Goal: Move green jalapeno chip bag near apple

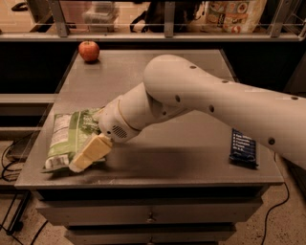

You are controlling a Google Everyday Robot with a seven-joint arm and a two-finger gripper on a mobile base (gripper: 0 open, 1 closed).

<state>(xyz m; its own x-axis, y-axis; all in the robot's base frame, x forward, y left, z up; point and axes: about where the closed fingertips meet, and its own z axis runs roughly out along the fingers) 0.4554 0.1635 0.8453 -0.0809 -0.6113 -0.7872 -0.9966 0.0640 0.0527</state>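
The green jalapeno chip bag lies flat near the front left corner of the grey table. It is light green with white panels. My gripper hangs over the bag's right front part, with one cream finger showing on top of the bag. The white arm reaches in from the right and hides the bag's right edge. The small red apple stands at the far left corner of the table, well away from the bag.
A small dark blue packet lies near the table's right front edge. Drawers sit below the tabletop. A railing and shelf with bags and boxes run behind the table. Cables lie on the floor at the left.
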